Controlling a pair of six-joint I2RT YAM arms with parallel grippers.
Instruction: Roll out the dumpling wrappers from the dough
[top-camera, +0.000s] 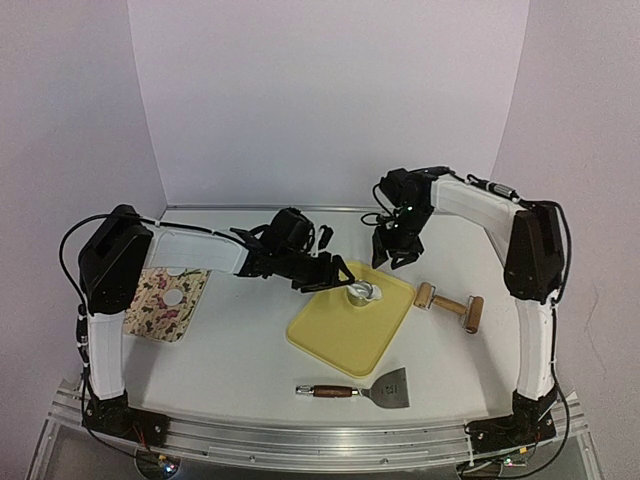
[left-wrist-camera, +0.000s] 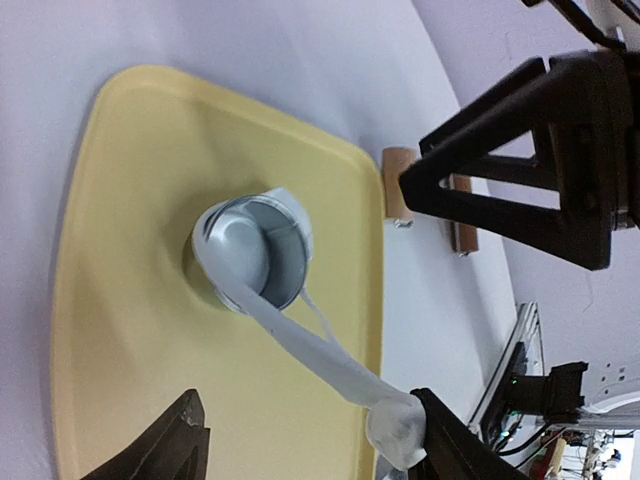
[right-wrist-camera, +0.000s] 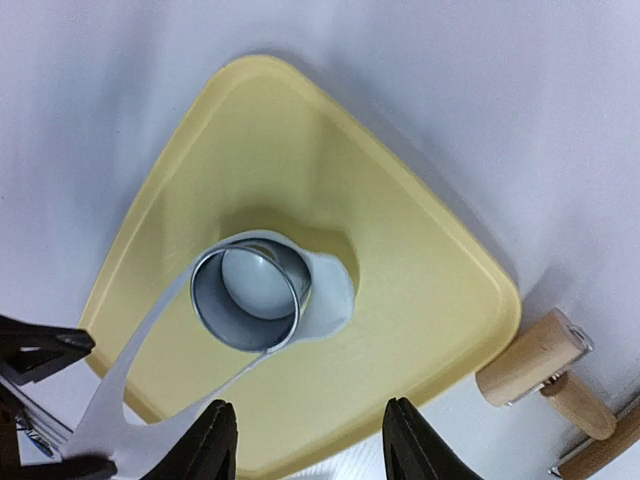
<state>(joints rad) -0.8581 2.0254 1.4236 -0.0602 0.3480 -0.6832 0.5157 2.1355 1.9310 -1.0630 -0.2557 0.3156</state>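
One dumpling wrapper (right-wrist-camera: 255, 282) lies inside the ring cutter (left-wrist-camera: 288, 262) on the yellow tray (top-camera: 335, 340), directly below the right gripper (right-wrist-camera: 308, 403), empty with jaws parted, while the scrap dough strip (left-wrist-camera: 320, 360) trails from the ring to one finger of the left gripper (left-wrist-camera: 305, 400), whose jaws also stand apart.

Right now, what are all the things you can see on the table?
tray: one, yellow, middle of the table.
ring cutter: one, shiny metal, standing on the tray.
dough discs: three, white, one inside the ring cutter.
dough strip: one, white, stretched from ring cutter to left pincer.
rolling pin: one, wooden, right of the tray.
scraper: one, metal and wood, near side of the tray.
flowery cloth: one, with two white dough discs on it, far left.
left pincer: one, black, open, dough on one finger.
right pincer: one, black, open, above the tray.
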